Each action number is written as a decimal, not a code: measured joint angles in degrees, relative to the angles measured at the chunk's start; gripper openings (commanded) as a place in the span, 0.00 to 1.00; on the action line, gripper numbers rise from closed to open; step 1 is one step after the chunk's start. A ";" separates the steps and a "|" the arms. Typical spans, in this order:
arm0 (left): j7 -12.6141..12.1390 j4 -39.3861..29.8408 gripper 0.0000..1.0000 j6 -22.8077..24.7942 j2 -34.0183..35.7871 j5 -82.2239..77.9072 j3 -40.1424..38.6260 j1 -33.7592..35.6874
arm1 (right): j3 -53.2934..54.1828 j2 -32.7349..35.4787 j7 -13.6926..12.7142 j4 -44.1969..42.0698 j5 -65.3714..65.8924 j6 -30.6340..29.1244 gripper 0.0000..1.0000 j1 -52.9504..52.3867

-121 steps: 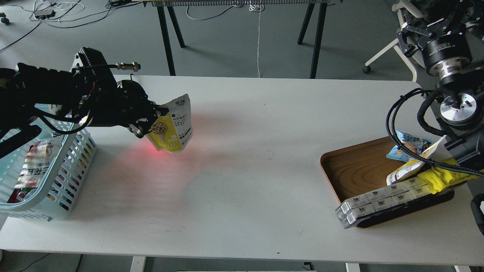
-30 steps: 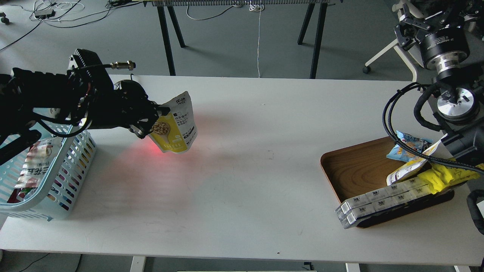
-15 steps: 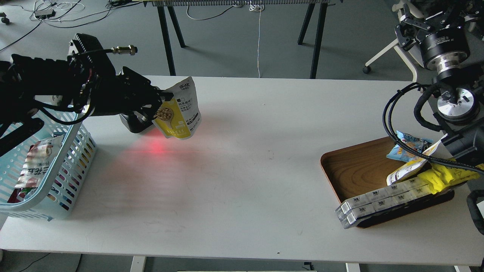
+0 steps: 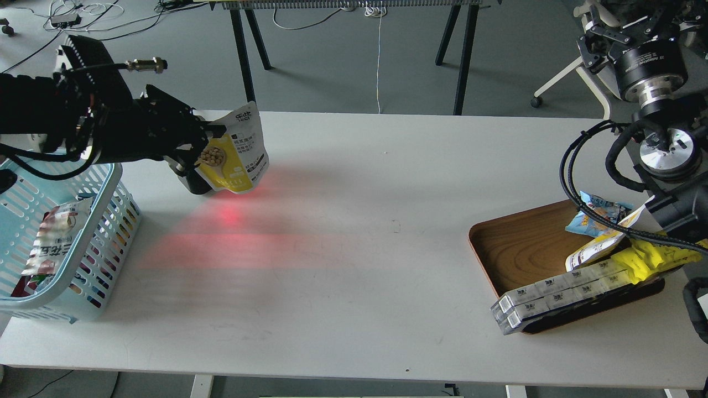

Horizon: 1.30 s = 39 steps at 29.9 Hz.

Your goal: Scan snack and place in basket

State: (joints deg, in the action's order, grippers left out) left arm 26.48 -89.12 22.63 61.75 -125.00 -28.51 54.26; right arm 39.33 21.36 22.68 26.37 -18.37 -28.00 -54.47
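Aloft, snack (image 4: 235,156) pinched in left tool (image 4: 209,145), beside basket (image 4: 105,221).

Snack (image 4: 237,152), clamped at its left edge in the left gripper (image 4: 206,145): black characters on the white top just right of the jaws, and lines of black print down the pouch's right side. None legible.

Right arm's wrist collar (image 4: 652,58): one line of small white lettering, too fine to read.

White boxes (image 4: 558,293) on the brown tray (image 4: 517,249): small dark marks on each, unreadable.
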 measured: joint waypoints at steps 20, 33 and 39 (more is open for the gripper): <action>1.53 -0.76 0.01 -28.09 37.23 2.86 18.40 -1.26 | 0.97 0.16 0.01 -0.18 0.00 0.00 0.96 0.54; 1.53 1.40 0.31 -41.82 38.24 4.21 32.23 -1.28 | 1.01 0.10 0.03 -0.01 -0.01 0.00 0.96 0.58; 1.53 1.38 0.70 -44.16 38.24 12.79 32.73 -1.26 | 1.01 0.40 0.04 0.00 -0.01 0.00 0.96 0.51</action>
State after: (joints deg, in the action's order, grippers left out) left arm 28.01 -87.74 -21.53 100.00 -112.21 4.22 53.00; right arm 40.34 21.76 22.71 26.37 -18.37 -28.00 -53.96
